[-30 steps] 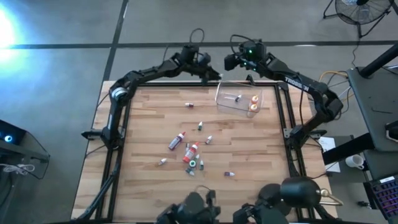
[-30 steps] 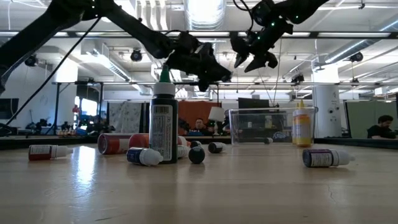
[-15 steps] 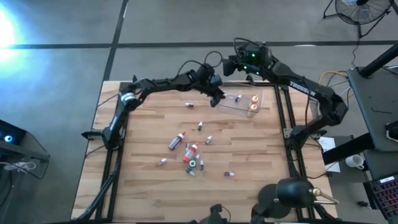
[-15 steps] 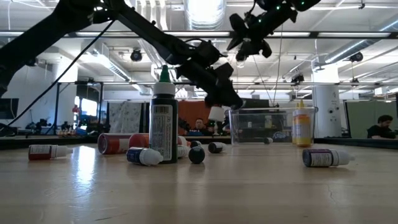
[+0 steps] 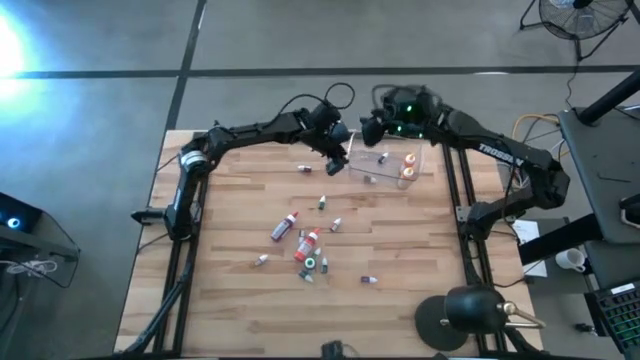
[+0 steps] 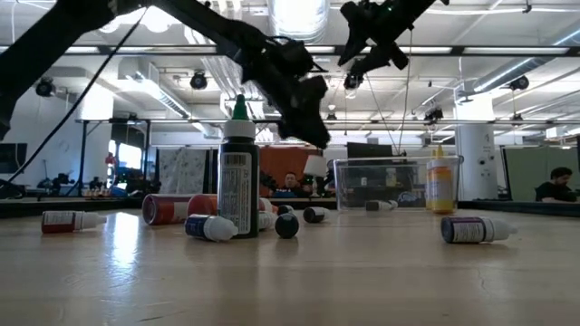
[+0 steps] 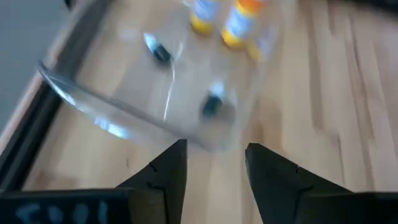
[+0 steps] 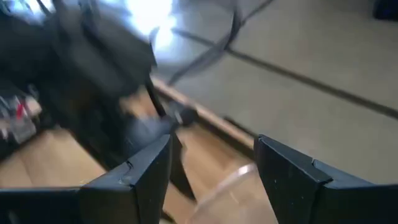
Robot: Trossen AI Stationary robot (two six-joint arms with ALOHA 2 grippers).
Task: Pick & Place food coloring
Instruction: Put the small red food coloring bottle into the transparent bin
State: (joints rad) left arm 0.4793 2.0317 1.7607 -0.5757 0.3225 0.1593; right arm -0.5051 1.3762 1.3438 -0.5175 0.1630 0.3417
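left gripper (image 5: 336,160) is being held open, empty, beside clear box (image 5: 385,165) | bottles (image 5: 305,245) lying partly bunched mid-table, others scattered | right gripper (image 8: 211,168) open, empty | yellow bottles (image 7: 227,22) in box shown by left wrist, high and low views

We see two dark, slim jointed arms with black cables looping off their wrists. The right arm (image 5: 500,152) carries white lettering and a small green light; each gripper has two dark, wedge-shaped fingers (image 7: 166,177).
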